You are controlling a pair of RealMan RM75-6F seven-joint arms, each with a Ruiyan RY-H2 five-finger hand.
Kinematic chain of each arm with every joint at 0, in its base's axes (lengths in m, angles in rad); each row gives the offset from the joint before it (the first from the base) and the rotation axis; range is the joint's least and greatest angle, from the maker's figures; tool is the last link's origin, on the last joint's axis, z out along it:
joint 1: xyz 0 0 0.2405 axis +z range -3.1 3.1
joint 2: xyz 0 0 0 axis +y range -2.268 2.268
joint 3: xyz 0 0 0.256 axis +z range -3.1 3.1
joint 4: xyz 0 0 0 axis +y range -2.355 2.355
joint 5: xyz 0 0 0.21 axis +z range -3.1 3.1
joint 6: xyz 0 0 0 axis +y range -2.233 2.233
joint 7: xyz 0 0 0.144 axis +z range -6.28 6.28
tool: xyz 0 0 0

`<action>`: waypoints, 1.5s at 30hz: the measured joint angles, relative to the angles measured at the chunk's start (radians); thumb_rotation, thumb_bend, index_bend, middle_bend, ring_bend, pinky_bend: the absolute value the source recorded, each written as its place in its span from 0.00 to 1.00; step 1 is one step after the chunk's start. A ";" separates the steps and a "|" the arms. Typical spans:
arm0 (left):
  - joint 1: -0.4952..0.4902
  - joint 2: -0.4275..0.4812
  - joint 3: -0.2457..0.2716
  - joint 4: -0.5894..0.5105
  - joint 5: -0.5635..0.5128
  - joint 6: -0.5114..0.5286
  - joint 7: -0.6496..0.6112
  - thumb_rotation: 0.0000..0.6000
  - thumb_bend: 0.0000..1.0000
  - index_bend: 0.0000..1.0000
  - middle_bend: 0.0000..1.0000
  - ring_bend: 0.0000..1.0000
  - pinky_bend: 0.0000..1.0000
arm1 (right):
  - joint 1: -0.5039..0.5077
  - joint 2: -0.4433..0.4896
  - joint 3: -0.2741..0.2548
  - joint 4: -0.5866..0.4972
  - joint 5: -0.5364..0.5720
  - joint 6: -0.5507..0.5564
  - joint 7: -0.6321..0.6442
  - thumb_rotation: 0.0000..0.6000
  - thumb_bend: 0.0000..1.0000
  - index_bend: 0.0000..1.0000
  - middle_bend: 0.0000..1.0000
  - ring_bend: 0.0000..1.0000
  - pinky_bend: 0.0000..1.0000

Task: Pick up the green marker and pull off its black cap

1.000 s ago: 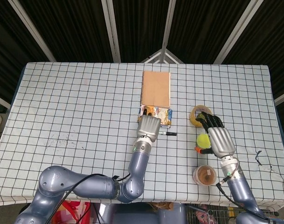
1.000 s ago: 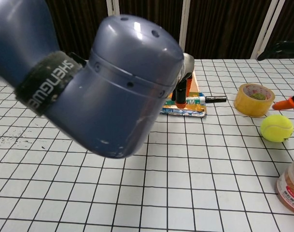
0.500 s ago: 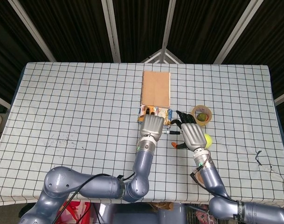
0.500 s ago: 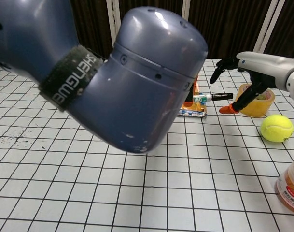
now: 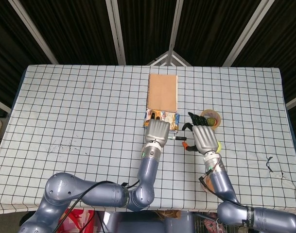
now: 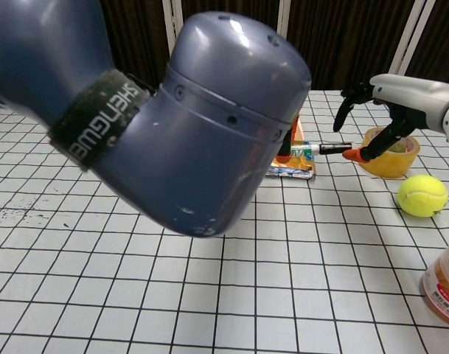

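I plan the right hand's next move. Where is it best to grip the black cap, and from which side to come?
Probably pinch the black cap itself, the free end sticking out from the left hand toward the right hand. The marker lies level and the left hand covers its other end, so coming from the right, along its axis, looks best.

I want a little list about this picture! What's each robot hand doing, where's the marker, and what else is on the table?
left hand: grips the marker, holding it level
marker cap: black, still on, points toward the right hand
right hand: fingers spread, one fingertip at the cap's end
tape roll: behind the right hand
tennis ball: near the tape roll
notebook: brown, farther back
jar: near edge, right side
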 measured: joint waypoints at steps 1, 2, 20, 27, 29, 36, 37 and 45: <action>0.001 0.000 0.001 0.000 0.001 0.000 -0.001 1.00 0.53 0.59 0.68 0.19 0.07 | 0.000 0.001 -0.002 0.002 0.000 -0.001 0.004 1.00 0.32 0.41 0.00 0.00 0.00; 0.001 0.000 0.002 -0.001 0.001 0.000 -0.002 1.00 0.53 0.59 0.68 0.19 0.07 | 0.000 0.001 -0.003 0.006 0.001 -0.002 0.010 1.00 0.32 0.42 0.00 0.00 0.00; 0.007 -0.006 0.015 0.011 0.010 -0.021 -0.026 1.00 0.53 0.59 0.68 0.19 0.07 | 0.018 -0.027 -0.022 0.050 -0.010 -0.005 0.048 1.00 0.33 0.51 0.00 0.01 0.00; 0.008 -0.009 0.018 0.018 0.014 -0.029 -0.034 1.00 0.53 0.59 0.68 0.19 0.07 | 0.026 -0.034 -0.022 0.051 -0.011 -0.003 0.053 1.00 0.35 0.54 0.01 0.01 0.00; 0.008 -0.010 0.019 0.021 0.013 -0.030 -0.033 1.00 0.53 0.59 0.68 0.19 0.07 | 0.027 -0.036 -0.021 0.050 -0.011 -0.002 0.053 1.00 0.35 0.56 0.02 0.02 0.00; 0.010 -0.012 0.022 0.026 0.016 -0.038 -0.039 1.00 0.53 0.59 0.68 0.19 0.07 | 0.035 -0.045 -0.022 0.052 -0.004 0.001 0.052 1.00 0.36 0.60 0.02 0.02 0.00; 0.010 -0.012 0.022 0.024 0.017 -0.038 -0.041 1.00 0.53 0.59 0.68 0.19 0.07 | 0.036 -0.047 -0.021 0.053 -0.003 0.001 0.052 1.00 0.36 0.60 0.02 0.02 0.00; 0.014 -0.009 0.026 0.013 0.019 -0.039 -0.045 1.00 0.53 0.59 0.68 0.19 0.07 | 0.046 -0.057 -0.020 0.058 0.006 0.002 0.048 1.00 0.36 0.60 0.02 0.02 0.00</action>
